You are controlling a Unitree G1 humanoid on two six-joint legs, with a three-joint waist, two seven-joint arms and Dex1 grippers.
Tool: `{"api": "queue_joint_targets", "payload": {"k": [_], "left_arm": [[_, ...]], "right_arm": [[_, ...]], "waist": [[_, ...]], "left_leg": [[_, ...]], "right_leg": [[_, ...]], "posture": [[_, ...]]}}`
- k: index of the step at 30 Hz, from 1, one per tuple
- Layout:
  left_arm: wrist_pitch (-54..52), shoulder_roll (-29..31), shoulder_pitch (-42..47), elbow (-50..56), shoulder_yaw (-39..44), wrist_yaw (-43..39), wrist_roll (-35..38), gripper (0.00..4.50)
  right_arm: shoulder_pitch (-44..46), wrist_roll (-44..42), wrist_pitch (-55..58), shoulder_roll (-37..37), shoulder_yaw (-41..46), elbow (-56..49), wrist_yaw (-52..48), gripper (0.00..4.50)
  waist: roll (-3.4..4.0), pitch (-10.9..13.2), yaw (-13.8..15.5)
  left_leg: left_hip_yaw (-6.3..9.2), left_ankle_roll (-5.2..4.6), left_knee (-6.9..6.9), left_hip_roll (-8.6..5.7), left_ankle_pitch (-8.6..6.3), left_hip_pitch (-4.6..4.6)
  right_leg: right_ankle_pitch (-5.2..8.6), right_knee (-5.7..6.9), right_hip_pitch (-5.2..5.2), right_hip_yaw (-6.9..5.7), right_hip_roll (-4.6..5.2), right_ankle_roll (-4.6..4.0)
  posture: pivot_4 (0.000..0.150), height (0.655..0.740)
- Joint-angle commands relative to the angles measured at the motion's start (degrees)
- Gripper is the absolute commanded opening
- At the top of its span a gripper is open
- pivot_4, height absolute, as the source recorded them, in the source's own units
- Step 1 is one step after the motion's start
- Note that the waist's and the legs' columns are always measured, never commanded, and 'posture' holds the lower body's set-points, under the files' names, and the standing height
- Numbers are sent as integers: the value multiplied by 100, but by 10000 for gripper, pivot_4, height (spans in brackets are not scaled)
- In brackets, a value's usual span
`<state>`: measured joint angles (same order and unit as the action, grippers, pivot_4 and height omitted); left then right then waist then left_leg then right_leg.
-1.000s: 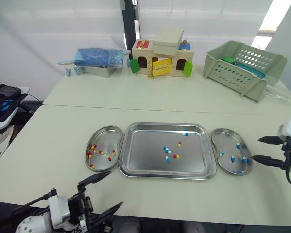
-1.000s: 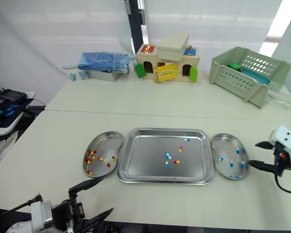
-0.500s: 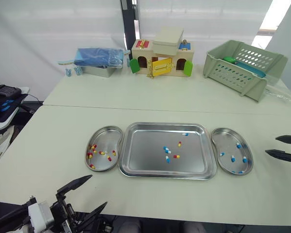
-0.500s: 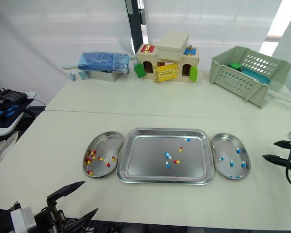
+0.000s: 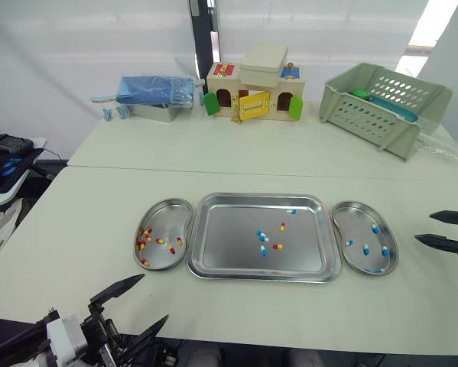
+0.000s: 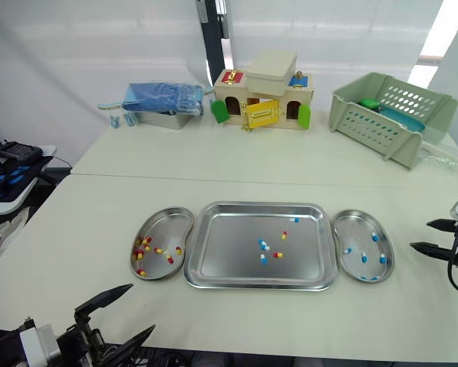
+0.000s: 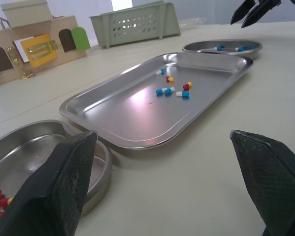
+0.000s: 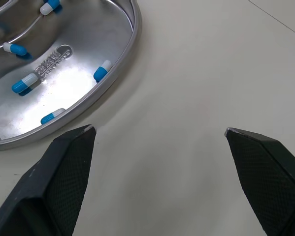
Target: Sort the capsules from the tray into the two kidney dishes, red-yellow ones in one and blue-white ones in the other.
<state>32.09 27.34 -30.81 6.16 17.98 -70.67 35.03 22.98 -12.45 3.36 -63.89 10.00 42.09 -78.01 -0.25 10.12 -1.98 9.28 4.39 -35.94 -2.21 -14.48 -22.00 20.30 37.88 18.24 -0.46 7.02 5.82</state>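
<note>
Stamp (image 8: 52, 58) on right kidney dish (image 8: 88, 32) floor, in right wrist view

From the head we look down over the table (image 5: 76, 229), the tray (image 5: 229, 252) at frame centre in both eye views. Our left wrist camera sits low, facing across the left kidney dish (image 7: 34, 157) and tray to the right kidney dish (image 8: 88, 39), which our right wrist camera sees close from above.
</note>
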Motion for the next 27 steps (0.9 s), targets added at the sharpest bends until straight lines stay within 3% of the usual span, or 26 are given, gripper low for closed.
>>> {"api": "queue_joint_targets", "payload": {"k": [1,6,13,16,23,27], "left_arm": [[81,-21,78,76,-88,-34,-13,45000],[26,-68,196,242,-459,-91,-78,45000],[57,-117,576,32,-697,-66,-189,45000],[50,-112,594,1,-711,-114,-173,45000],[157,-88,426,42,-711,-224,-168,45000],[177,-96,347,125,-763,-224,-184,45000]], "right_arm": [[-105,-360,541,-44,104,-1165,-202,44299],[-100,-1081,2205,149,-255,-4043,56,44299],[887,-1235,3898,1316,-1632,-5991,1126,44299],[1246,-1023,4468,1917,-2468,-6424,1551,44299],[1399,-521,5030,2256,-3531,-6720,2193,44299],[1491,-252,5224,2372,-3830,-6621,2479,32879]], "waist": [[5,-2,1],[20,-7,-6],[10,-3,29],[8,-3,19],[-2,-1,32],[-2,0,21]], "left_leg": [[0,0,0,0,0,0],[0,1,-1,1,0,0],[9,1,-2,0,0,-7],[14,3,0,0,1,-9],[25,2,-2,-3,1,-14],[23,1,-2,-2,0,-14]], "right_leg": [[0,0,0,0,0,0],[0,2,1,1,0,0],[-1,-1,3,-6,-1,2],[-1,-2,7,-9,-1,2],[-1,0,9,-15,0,2],[-1,5,14,-13,0,1]], "posture": [[1500,7400],[1500,7400],[1500,7400],[1500,7400],[1500,7400],[1500,7400]]}}
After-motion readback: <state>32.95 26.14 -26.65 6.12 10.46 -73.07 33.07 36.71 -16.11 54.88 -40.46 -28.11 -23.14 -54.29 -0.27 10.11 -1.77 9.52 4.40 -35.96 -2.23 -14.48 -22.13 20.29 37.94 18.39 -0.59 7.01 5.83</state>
